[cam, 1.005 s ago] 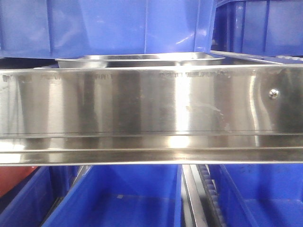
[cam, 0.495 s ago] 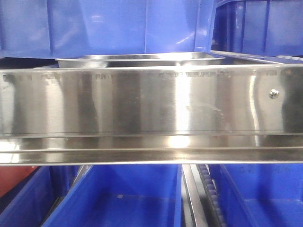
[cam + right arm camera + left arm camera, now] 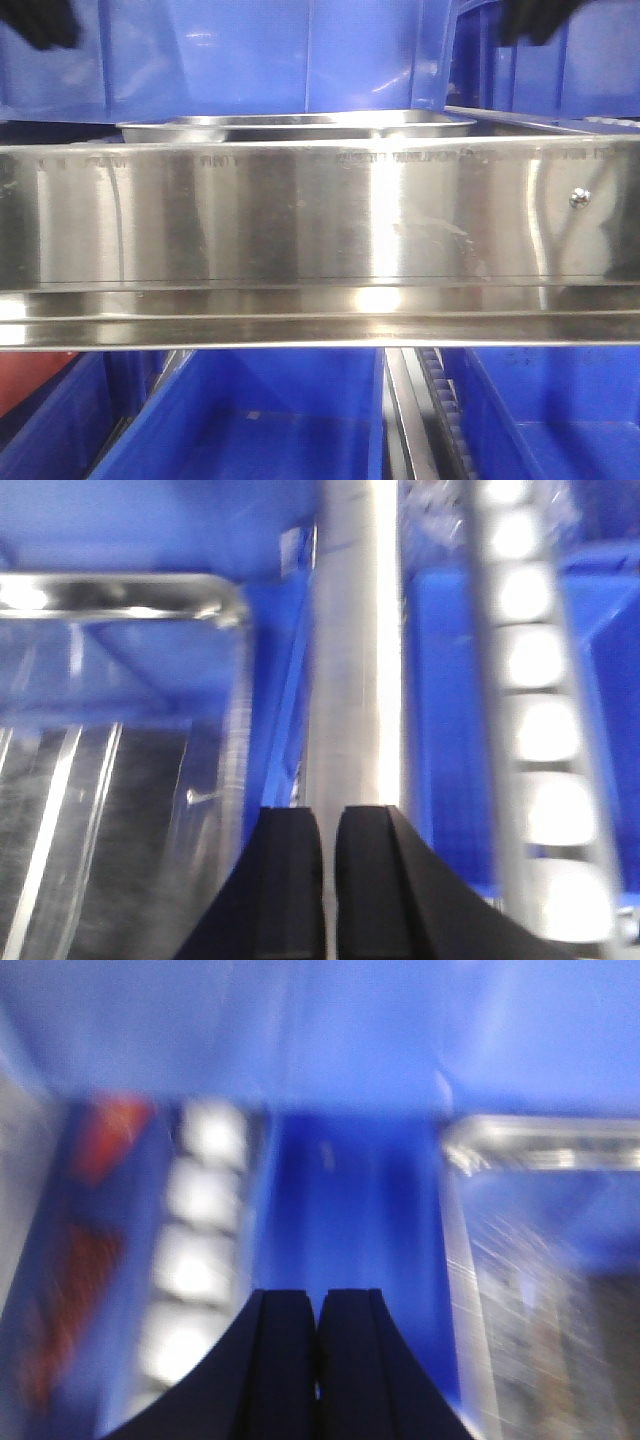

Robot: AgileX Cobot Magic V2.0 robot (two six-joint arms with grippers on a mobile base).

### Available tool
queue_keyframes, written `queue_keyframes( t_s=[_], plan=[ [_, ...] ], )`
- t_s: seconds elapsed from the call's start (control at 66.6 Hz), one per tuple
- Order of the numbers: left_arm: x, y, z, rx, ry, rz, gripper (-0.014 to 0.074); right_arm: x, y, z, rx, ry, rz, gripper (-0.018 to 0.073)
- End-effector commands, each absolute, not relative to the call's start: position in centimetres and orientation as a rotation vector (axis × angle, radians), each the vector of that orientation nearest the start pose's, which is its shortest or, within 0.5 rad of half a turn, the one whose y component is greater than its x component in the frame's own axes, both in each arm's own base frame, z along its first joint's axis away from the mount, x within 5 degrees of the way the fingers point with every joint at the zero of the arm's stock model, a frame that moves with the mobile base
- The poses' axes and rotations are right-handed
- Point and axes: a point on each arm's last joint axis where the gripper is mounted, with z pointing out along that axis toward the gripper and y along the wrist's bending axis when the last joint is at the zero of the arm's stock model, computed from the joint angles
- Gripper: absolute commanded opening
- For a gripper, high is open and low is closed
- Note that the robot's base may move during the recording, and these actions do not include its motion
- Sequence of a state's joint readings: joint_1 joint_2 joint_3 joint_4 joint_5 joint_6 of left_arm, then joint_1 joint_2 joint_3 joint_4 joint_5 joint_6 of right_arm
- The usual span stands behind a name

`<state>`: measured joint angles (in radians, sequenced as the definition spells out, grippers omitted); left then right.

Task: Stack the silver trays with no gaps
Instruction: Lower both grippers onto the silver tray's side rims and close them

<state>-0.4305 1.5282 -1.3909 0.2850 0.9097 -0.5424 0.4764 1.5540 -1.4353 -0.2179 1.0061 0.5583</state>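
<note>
A silver tray point(image 3: 300, 125) shows only its rim and upper wall behind the steel shelf rail, under a blue bin. In the left wrist view, which is blurred, a silver tray point(image 3: 545, 1260) lies to the right of my left gripper point(image 3: 320, 1305). That gripper's jaws are pressed together on nothing. In the right wrist view a silver tray point(image 3: 120, 740) lies to the left of my right gripper point(image 3: 330, 825). Its jaws are shut to a thin slit with nothing between them. The dark ends of both arms, left point(image 3: 40, 22) and right point(image 3: 535, 18), show at the front view's top corners.
A long steel shelf rail point(image 3: 320, 230) with a screw point(image 3: 579, 198) spans the front view. Blue bins stand above point(image 3: 250, 60) and below point(image 3: 250, 420) it. A steel post point(image 3: 355, 630) and a perforated strip point(image 3: 530, 700) run ahead of the right gripper. A red thing point(image 3: 95, 1210) lies at the left.
The dark ends of both arms have come into the top corners of the front view, where nothing showed before. The tray and the rail have not moved.
</note>
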Motion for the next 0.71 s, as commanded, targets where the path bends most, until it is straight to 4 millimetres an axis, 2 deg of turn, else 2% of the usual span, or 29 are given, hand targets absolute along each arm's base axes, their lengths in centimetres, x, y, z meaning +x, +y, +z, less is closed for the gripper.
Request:
queue_keyframes(
  t_s=[0.0,0.255,0.39,0.57,0.69],
  plan=[
    [31.3,-13.3,34.6,-0.016,2.512,-0.086,-0.0017,31.3,14.4,34.1,0.031,2.613,0.084,0.0005],
    [32.6,-14.5,32.9,-0.006,2.547,-0.100,-0.0017,33.7,16.1,31.8,0.049,2.694,0.104,0.0005],
    [32.8,-14.8,32.8,-0.008,2.532,-0.134,-0.0017,34.1,16.5,30.9,0.058,2.725,0.120,0.0005],
    [32.9,-14.8,32.9,-0.010,2.527,-0.147,-0.0017,34.2,16.6,30.8,0.057,2.721,0.123,0.0010],
    [32.9,-14.8,32.9,-0.010,2.527,-0.147,-0.0015,34.2,16.6,30.8,0.052,2.721,0.122,0.0124]
  ],
)
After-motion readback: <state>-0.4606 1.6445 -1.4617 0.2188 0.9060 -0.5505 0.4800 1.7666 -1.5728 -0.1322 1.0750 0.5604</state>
